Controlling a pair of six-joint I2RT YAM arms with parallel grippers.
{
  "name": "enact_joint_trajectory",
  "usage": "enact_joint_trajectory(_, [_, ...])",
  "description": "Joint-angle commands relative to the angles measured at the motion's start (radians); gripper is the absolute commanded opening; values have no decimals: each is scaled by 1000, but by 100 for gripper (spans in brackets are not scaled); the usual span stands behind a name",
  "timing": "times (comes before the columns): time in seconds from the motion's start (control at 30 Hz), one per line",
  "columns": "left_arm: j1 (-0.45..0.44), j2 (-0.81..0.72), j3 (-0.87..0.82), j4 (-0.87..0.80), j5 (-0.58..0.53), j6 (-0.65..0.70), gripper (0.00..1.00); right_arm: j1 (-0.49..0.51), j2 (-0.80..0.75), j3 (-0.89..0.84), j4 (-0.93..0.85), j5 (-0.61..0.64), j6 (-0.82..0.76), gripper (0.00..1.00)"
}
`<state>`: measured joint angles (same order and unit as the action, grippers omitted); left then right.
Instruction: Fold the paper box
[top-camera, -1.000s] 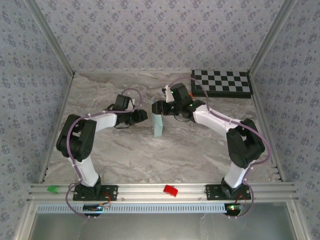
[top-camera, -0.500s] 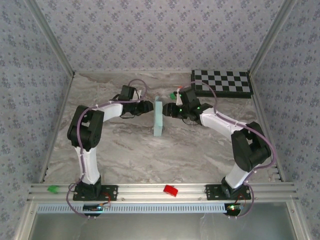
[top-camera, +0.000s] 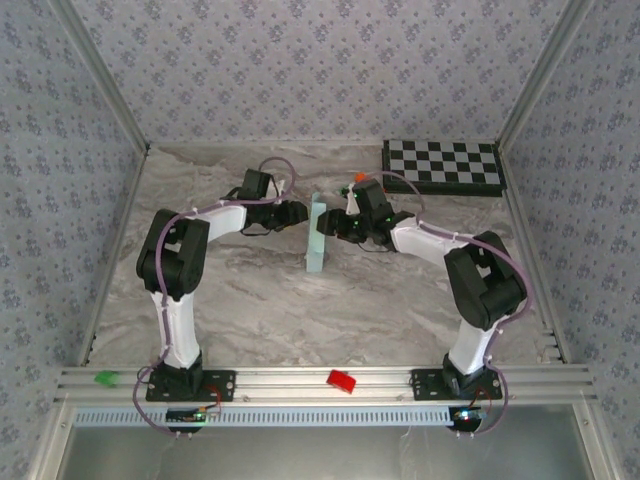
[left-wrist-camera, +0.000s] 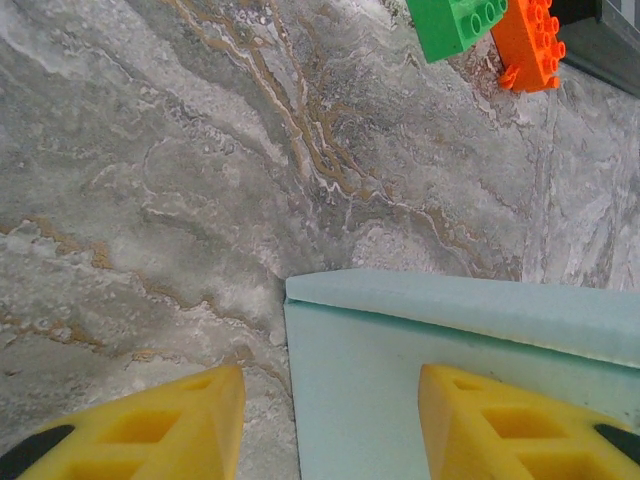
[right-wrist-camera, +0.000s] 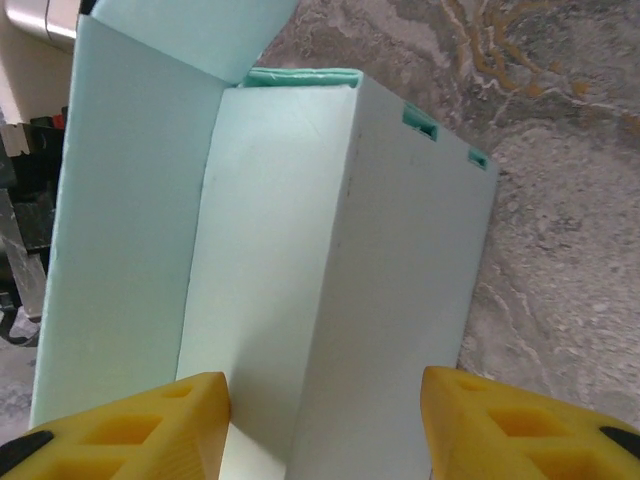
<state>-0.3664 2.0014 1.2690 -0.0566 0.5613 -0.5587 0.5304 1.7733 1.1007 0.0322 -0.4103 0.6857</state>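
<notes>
The paper box (top-camera: 317, 235) is standing on edge directly ahead of both grippers, partly formed, with one flap hanging loose. The left gripper (left-wrist-camera: 330, 375) and the right gripper (right-wrist-camera: 322, 378) are both holding their fingers apart, clamping nothing. In my judgement, each should be pressing opposing walls squarely to avoid creasing.

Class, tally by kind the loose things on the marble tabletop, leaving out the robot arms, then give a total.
paper box: 1
toy bricks: 2 (green brick, orange brick)
checkerboard: 1
Total: 4
</notes>
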Motion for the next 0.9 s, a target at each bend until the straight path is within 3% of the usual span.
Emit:
enact_joint_trajectory(0.0, [-3, 20, 37, -23, 39, 20, 49, 1, 36, 24, 12, -25, 26, 54])
enact_joint_trajectory(0.4, [-3, 15, 67, -59, 48, 35, 49, 50, 82, 36, -228, 198, 60, 44])
enact_joint_trajectory(0.87, [-2, -127, 77, -184, -125, 107, 50, 67, 46, 34, -158, 224, 127, 42])
